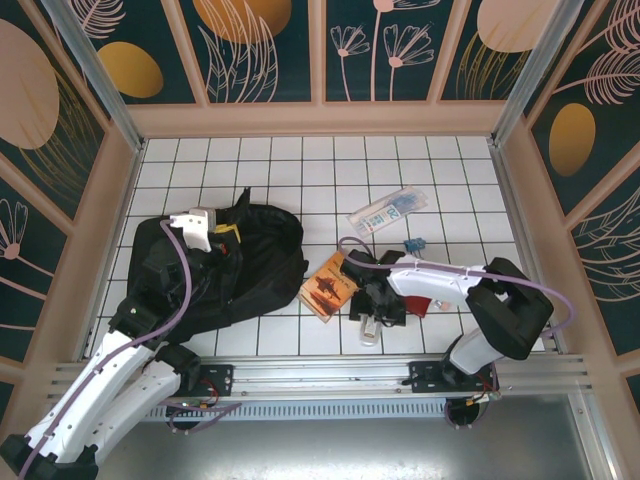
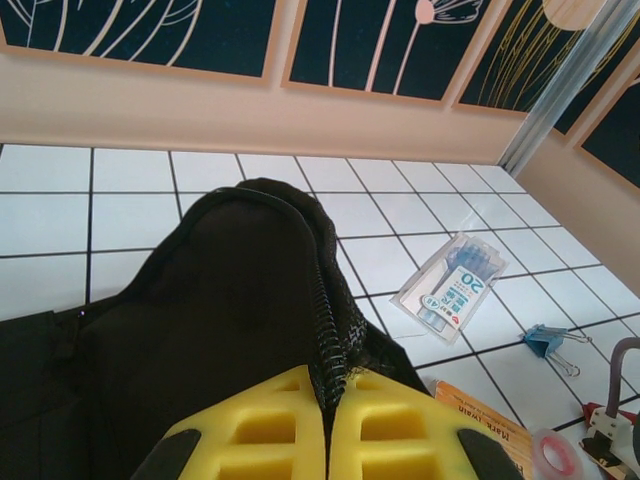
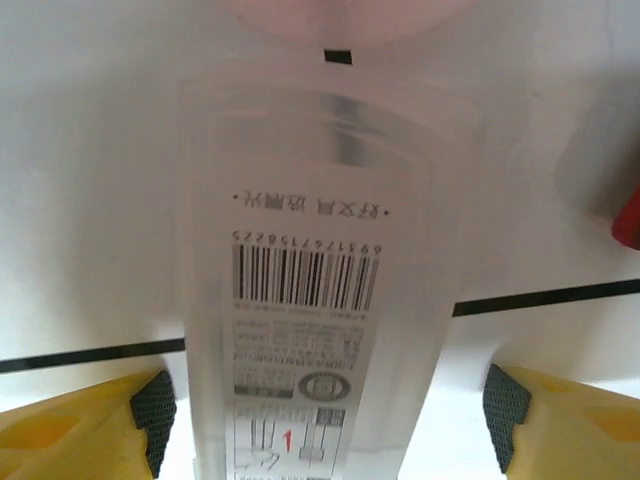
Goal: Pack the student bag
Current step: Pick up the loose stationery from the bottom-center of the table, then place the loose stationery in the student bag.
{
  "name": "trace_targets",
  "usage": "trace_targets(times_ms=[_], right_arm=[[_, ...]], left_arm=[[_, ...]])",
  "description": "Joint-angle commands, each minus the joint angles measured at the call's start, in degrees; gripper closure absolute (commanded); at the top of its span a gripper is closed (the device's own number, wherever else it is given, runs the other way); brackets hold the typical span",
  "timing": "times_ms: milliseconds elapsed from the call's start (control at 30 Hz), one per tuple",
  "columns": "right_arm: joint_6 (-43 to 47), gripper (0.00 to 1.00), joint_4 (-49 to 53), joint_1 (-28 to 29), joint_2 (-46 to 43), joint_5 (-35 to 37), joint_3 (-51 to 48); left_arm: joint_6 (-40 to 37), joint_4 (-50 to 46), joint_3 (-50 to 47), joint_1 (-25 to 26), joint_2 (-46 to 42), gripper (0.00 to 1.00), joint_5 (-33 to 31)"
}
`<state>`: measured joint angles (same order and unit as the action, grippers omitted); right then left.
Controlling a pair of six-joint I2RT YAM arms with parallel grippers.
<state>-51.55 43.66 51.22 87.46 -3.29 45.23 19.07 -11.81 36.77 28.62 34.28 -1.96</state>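
The student bag (image 1: 235,275) is a large black backpack lying at the left of the tiled table. My left gripper (image 1: 213,234) is shut on the bag's zipper edge (image 2: 331,340), and its yellow fingers (image 2: 260,430) pinch the fabric between them. The bag's black flap (image 2: 200,320) rises in front of that wrist camera. My right gripper (image 1: 368,316) hangs low over a clear plastic box (image 1: 368,332) near the front edge. In the right wrist view the box's barcode label (image 3: 305,280) lies between the open fingers (image 3: 150,410), with small gaps on both sides.
An orange book (image 1: 328,285) lies just right of the bag. A pack of pens (image 1: 388,210) and a blue binder clip (image 1: 415,244) lie farther back. A small red thing (image 1: 441,303) sits by the right arm. A tape roll (image 2: 555,455) lies near the book.
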Motion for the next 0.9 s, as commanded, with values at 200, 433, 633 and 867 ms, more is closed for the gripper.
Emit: trace_targets(times_ms=[200,433,633,867], right_arm=[[-2.74,0.45,-4.02,0.37,1.26,1.27,-1.95],[-4.09,0.6,-1.0,0.37,-5.09,1.99,-3.54],[-2.89,0.66,7.65,0.3,-12.37,3.86,3.74],[1.94,0.65,2.48,-4.45,-8.63,0.62,20.96]], left_arm=[[-1.04,1.48,-0.3,0.03,-1.06,1.0,-0.16],[-0.83,1.71,-0.3,0.03,-0.92,1.0,-0.26],[-0.65,1.96,-0.3,0.03,-0.92,1.0,0.0],[-0.43,2.58,-0.41,0.03,-1.29,1.0,0.7]])
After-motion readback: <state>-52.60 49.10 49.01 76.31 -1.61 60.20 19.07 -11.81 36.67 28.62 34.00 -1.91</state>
